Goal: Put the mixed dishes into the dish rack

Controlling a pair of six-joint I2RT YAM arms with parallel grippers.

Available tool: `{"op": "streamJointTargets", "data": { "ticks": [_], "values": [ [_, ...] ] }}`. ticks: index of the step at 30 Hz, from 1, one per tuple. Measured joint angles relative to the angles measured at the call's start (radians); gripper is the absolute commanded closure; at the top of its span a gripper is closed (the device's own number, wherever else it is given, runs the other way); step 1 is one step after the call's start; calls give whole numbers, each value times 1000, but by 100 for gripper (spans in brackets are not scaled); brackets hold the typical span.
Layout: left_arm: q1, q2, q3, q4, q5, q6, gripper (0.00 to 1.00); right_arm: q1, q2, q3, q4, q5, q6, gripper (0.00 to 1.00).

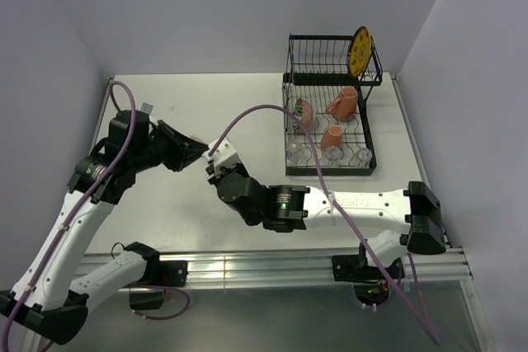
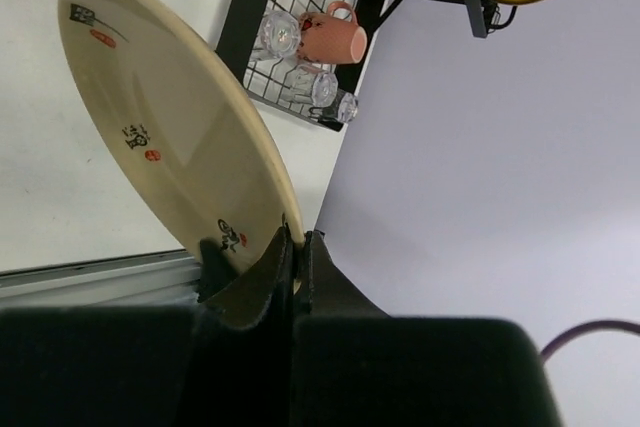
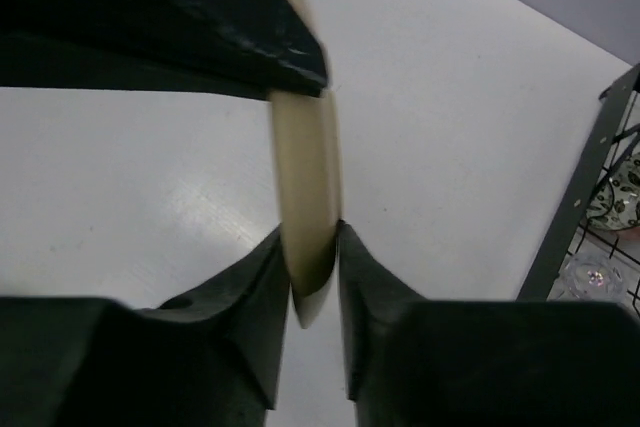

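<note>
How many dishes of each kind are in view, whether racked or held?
Plates: 2 (yellow plate, tan plate)
Bowl: 1
Mugs: 2
Glasses: 3
Total: 8

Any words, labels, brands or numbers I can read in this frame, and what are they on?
No text is legible.
On the tan plate: small dark marks with red stamps, too small to read.
On the right arm's white link: faint lettering, too blurred to read.
On the yellow plate: dark pattern only, nothing readable.
</note>
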Motion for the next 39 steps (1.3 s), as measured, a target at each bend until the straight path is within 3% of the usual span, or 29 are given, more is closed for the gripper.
{"op": "streamJointTargets", "data": {
  "ticks": [1,2,6,7,9,10,15,19,23,29,39],
  "values": [
    [2,-10,-1,-1,0,-2,100,0,-6,-19,36,26,-8,79],
    [2,-22,-3,-2,1,-6,100,0,-15,-40,68,43,-18,99],
    [2,-46,-18,10,28,-46,100,7,-31,-90,155,98,-73,100],
    [2,-47,-20,11,35,-53,85,10,-32,-93,161,106,-83,100],
    [3,-45,-31,36,60,-54,33,12,-39,-96,163,127,-100,100],
    [2,-42,-33,44,85,-55,1,12,-44,-96,164,132,-102,100],
    [-6,1,14,38,119,-31,1,5,-84,-95,156,191,-103,100],
    [-6,27,182,0,3,29,1,-11,-95,-69,129,269,-93,100],
    [-6,-62,273,11,-144,71,1,-77,-99,-21,92,370,-76,100],
    [-6,-201,235,16,-271,117,1,-279,-97,173,49,460,-69,100],
    [-6,-103,164,1,-332,228,1,-545,67,557,40,491,-174,100]
  ]
}}
